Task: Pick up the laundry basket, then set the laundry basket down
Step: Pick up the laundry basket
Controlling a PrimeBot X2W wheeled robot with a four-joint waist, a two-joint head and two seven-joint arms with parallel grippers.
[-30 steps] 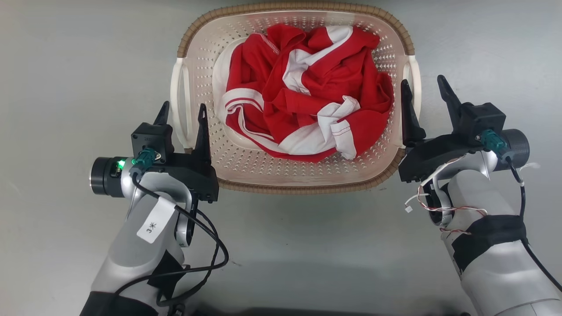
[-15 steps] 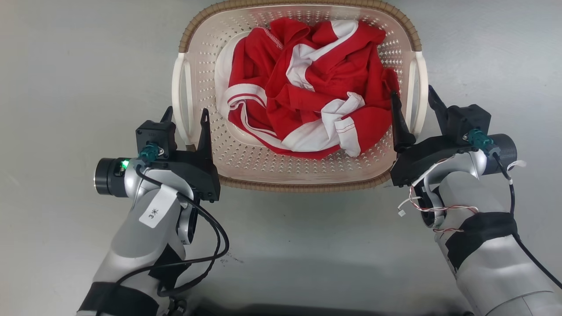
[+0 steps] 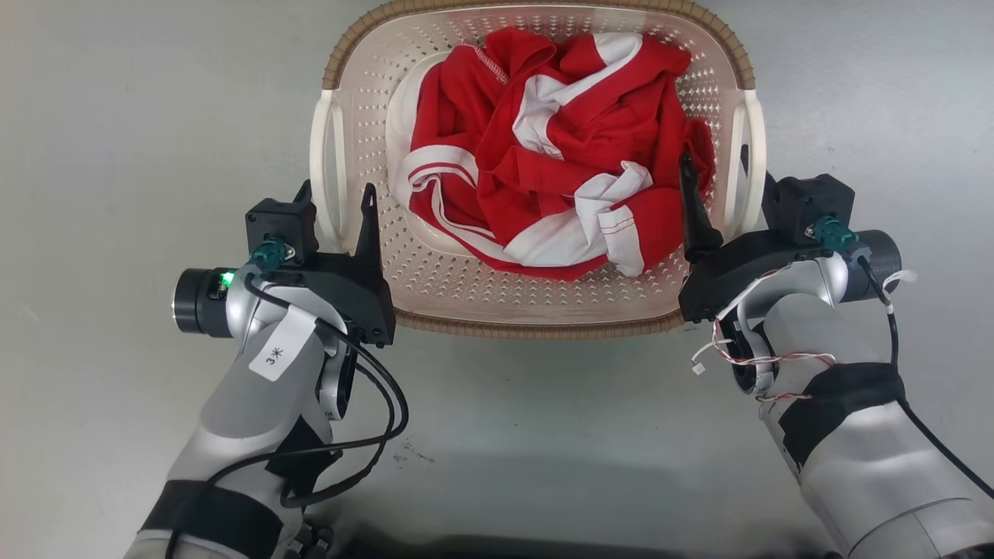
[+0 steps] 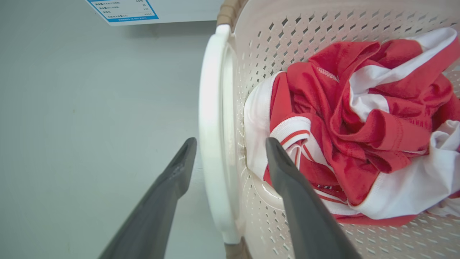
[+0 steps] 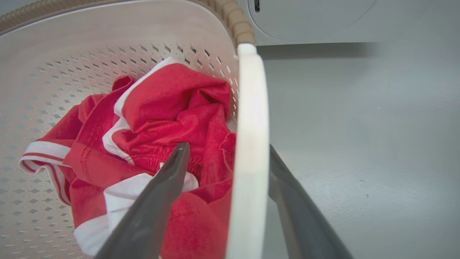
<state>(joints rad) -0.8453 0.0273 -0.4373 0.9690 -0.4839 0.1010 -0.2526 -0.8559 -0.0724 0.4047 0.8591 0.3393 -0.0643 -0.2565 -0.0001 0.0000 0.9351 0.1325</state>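
One cream perforated basket (image 3: 466, 287) with brown rim (image 3: 536, 330) and two white handles (image 3: 326, 155) sits upper centre in the head view holding one red-and-white cloth heap (image 3: 543, 155), the left gripper (image 3: 338, 190) and right gripper (image 3: 718, 167) each spread wide astride one handle.

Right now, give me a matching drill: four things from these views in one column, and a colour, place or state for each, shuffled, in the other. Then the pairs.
Column one
A. laundry basket rim
B. left loop handle
C. red-and-white garment
D. left forearm tag

Column two
1. crumpled, inside the basket
2. marked with a 3
3. brown, woven look
4. between the fingers of the left gripper

Pairs: A-3, B-4, C-1, D-2
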